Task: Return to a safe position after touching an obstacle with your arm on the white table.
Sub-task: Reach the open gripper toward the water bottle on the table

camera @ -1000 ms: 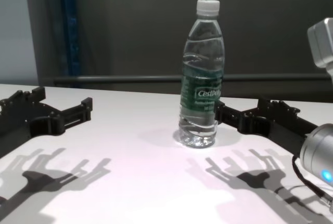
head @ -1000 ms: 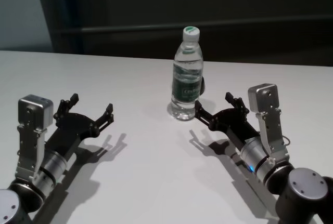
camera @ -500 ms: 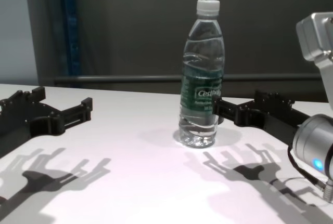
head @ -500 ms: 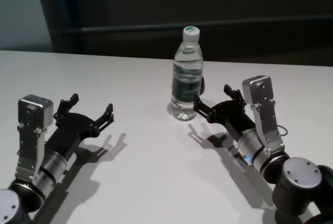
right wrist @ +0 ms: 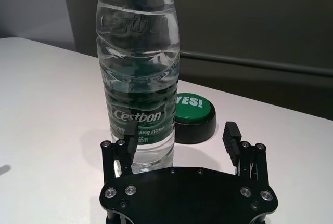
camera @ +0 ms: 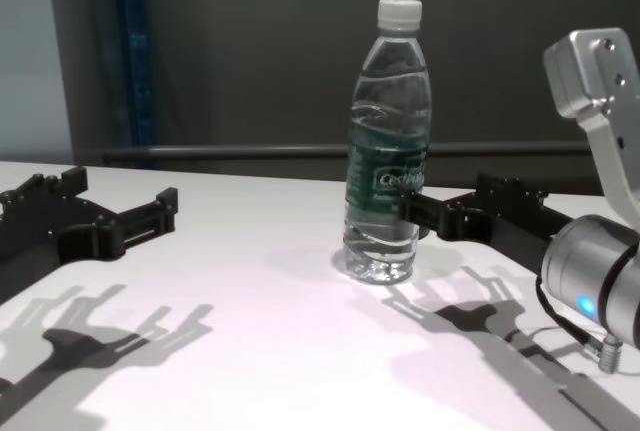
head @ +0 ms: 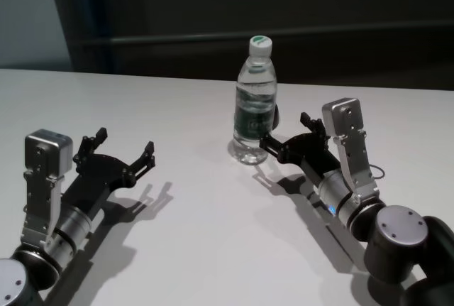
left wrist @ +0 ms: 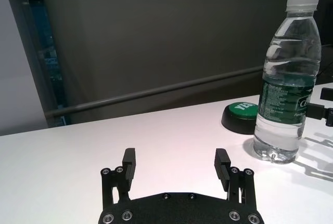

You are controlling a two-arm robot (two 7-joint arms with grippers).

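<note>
The obstacle, a tall clear water bottle with a white cap and dark green label, stands upright on the white table. It also shows in the chest view, the left wrist view and the right wrist view. My right gripper is open and empty low over the table, just right of the bottle. One of its fingertips lies against the bottle's lower side; the bottle is outside the jaws. It also shows in the chest view. My left gripper is open and empty at the left, far from the bottle.
A small dark dome-shaped button with a green "YES!" top sits on the table just behind the bottle, ahead of the right gripper's opening. It also shows in the left wrist view. A dark wall with a rail runs behind the table's far edge.
My right arm has swung left toward the bottle, bringing one finger from a gap beside it to its side. The bottle stays upright in place. The left arm has not moved.
</note>
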